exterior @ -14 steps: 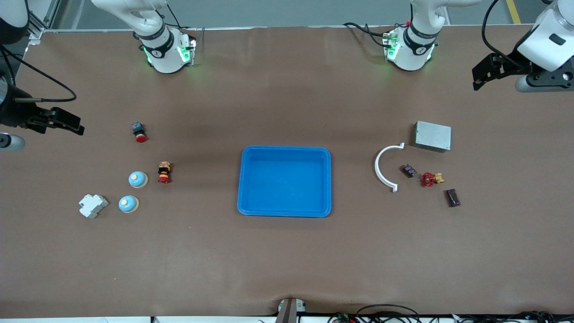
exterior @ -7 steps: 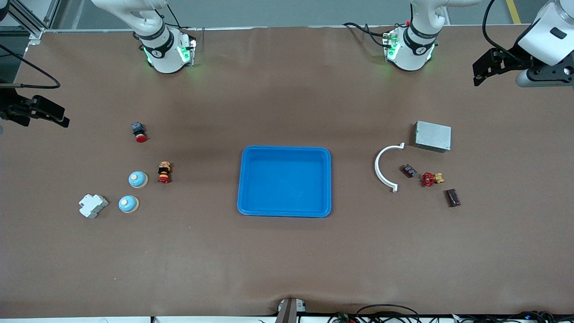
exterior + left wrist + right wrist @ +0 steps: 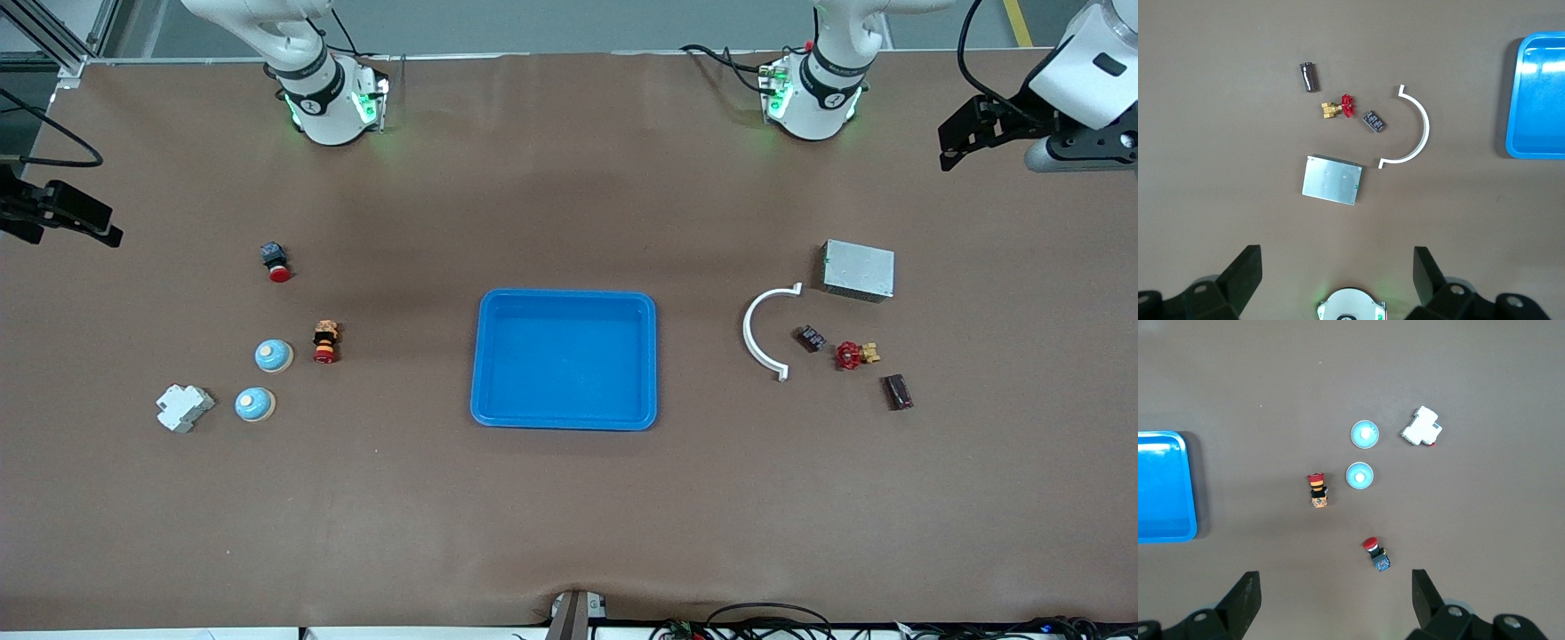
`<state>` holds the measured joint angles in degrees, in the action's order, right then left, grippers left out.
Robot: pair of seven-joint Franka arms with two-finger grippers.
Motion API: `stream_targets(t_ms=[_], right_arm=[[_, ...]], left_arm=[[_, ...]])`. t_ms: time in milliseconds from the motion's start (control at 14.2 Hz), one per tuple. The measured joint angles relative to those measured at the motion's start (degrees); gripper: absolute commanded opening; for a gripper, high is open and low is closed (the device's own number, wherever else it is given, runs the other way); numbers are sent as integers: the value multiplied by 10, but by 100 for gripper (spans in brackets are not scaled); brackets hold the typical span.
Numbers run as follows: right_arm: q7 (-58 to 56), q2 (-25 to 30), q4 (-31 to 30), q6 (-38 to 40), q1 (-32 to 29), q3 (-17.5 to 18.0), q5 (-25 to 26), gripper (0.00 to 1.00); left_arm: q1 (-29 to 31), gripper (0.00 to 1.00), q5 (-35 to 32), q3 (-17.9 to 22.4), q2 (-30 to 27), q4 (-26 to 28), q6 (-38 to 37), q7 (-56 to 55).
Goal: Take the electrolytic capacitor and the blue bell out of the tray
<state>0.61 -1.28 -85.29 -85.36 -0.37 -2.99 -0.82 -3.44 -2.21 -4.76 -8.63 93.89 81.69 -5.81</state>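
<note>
Right claw (image 3: 111, 233) at the frame's left edge, upper part, over bare desk (image 3: 569, 516) — fingers spread wide, holding nothing; its own wrist view shows both fingers (image 3: 1245, 597) apart over the brown surface. Below it, toward the right arm's end of the desk: a red-capped push button (image 3: 276, 262), then a second button with an orange-and-black body (image 3: 325, 342). Just beside that one, a blue bell (image 3: 273, 356) sits on the desk; a second blue bell (image 3: 254, 404) lies lower in the frame, near a white breaker block (image 3: 184, 407).

Frame centre: blue tray (image 3: 565, 359), flat on the desk, nothing in it.

Right of the tray: white curved bracket (image 3: 756, 333), a small dark component (image 3: 810, 338), a red-handled brass valve (image 3: 854, 355), and the dark cylindrical capacitor (image 3: 897, 391) lying on its side, lowest of that group. Grey metal box (image 3: 857, 269) above them.

Left claw (image 3: 948, 153) at the upper right corner, over desk above the metal box — fingers (image 3: 1241, 270) wide apart, gripping nothing.
</note>
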Motion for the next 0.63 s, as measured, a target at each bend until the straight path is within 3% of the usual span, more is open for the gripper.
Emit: stream_targets(t_ms=[635], right_arm=[[0,7,-2,-9,0,-2,-1,100]], left_arm=[[0,100,0,0,9,-9,0,0]])
